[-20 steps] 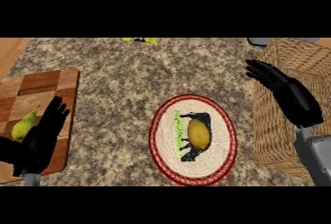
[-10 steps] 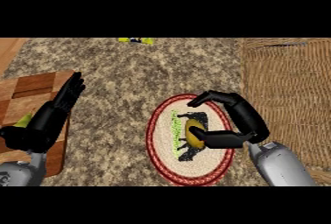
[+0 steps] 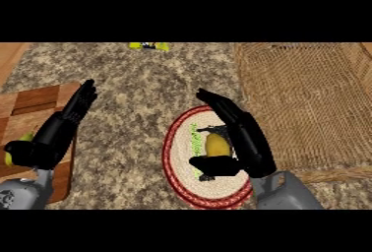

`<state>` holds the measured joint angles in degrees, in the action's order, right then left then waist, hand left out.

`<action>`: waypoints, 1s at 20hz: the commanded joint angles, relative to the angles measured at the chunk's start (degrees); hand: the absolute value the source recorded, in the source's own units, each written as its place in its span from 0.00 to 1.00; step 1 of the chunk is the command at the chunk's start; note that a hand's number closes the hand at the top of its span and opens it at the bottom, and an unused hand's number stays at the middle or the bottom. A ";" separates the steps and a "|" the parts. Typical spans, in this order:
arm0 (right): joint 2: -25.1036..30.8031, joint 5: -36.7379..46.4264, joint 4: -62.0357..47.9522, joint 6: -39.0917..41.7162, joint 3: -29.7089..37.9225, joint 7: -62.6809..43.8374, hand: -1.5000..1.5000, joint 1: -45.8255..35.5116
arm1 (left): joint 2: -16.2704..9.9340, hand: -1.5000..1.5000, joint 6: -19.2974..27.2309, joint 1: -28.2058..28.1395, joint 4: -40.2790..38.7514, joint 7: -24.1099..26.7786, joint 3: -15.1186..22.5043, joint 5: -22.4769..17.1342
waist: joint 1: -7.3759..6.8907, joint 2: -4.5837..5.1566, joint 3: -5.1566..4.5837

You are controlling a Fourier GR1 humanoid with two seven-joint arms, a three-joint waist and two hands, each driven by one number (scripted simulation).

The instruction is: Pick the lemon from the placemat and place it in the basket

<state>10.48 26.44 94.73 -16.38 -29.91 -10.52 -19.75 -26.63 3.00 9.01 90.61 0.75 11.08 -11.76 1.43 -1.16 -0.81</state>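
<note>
The yellow lemon (image 3: 216, 144) lies on a round placemat (image 3: 181, 172) with a red rim and a cream middle, at the centre of the counter. My right hand (image 3: 243, 133) is over the mat, its fingers stretched along the lemon's right side and its thumb curved under the fruit's near end. The hand touches the lemon or hovers just above it; I cannot tell which. The wicker basket (image 3: 312, 98) fills the right side, just right of the mat. My left hand (image 3: 62, 128) rests open at the left, fingers straight.
A wooden cutting board (image 3: 29, 108) lies at the left edge under my left hand, with a green-yellow fruit (image 3: 16, 151) on it by the wrist. A small yellow-green object (image 3: 149, 46) sits at the counter's far edge.
My right hand swung from above the basket leftward onto the placemat and now straddles the lemon. The basket shifted left toward the mat, so it shows more fully. My left hand stayed open over the board.
</note>
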 commanded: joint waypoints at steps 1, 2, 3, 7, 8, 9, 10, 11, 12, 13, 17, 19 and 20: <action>3.57 12.52 4.14 0.32 0.13 -15.58 0.00 -3.88 | -0.57 0.50 -0.22 -0.90 1.21 0.49 -0.57 0.29 | 0.00 0.03 0.51; 5.52 13.97 5.42 4.30 0.12 -19.56 0.00 -5.72 | -0.27 0.50 -1.13 -2.35 1.01 2.18 -0.05 0.06 | 0.09 -0.13 0.41; 8.02 13.63 6.98 9.00 0.96 -22.67 0.00 -6.89 | -0.67 0.50 -0.34 -2.34 0.61 0.88 -0.32 0.67 | 0.26 -0.10 0.45; 12.12 8.16 11.00 27.62 -1.49 -32.60 0.00 -9.91 | 0.17 0.50 0.00 -0.08 -0.76 -0.08 -0.05 1.16 | 0.63 0.13 0.48; 10.99 5.15 10.84 31.95 -0.96 -35.97 0.00 -12.52 | 0.36 0.50 -0.69 -0.73 0.23 0.54 0.35 0.75 | -0.34 0.17 0.44; 11.79 2.21 12.77 35.26 0.18 -37.57 0.00 -12.47 | 0.98 0.50 -0.41 -0.87 -0.14 0.39 0.13 0.47 | -0.32 0.43 0.57; 11.76 -1.34 12.26 38.63 1.43 -39.34 0.00 -13.31 | -0.19 0.50 -1.00 -1.74 0.33 0.64 -0.54 0.37 | -0.93 0.52 0.58; 11.66 -3.21 16.68 41.43 0.21 -42.56 0.00 -11.97 | 1.12 0.50 -0.18 0.15 -1.32 1.37 -0.21 1.33 | 0.34 0.48 0.59; 12.23 -7.35 18.86 44.88 3.44 -45.71 0.00 -13.89 | 1.39 0.50 -0.14 -1.80 0.35 1.64 0.83 1.77 | -0.07 0.32 0.60; 11.83 -10.02 20.38 46.53 4.41 -47.68 0.00 -13.44 | 0.51 0.50 -1.01 -3.12 -0.54 3.74 -0.48 1.59 | -0.57 0.58 0.65; 12.38 -17.21 29.60 49.51 7.54 -56.96 0.00 -10.07 | 1.04 0.50 -1.40 -1.80 1.82 1.16 -0.39 2.03 | -0.68 0.71 0.76; 15.35 -20.48 28.58 50.17 11.61 -55.33 0.00 -10.02 | 2.28 0.50 -1.01 1.75 -1.06 0.04 -0.93 2.57 | -0.52 0.94 0.77; 14.25 -22.05 29.95 50.50 10.97 -59.89 0.00 -13.18 | 1.76 0.50 -2.55 0.69 -2.90 3.49 -2.01 2.10 | -0.68 0.90 0.71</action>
<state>23.96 10.68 119.95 27.19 -21.88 -57.43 -30.76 -24.88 1.93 8.75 89.92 2.31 10.59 -9.58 0.93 -0.42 -0.11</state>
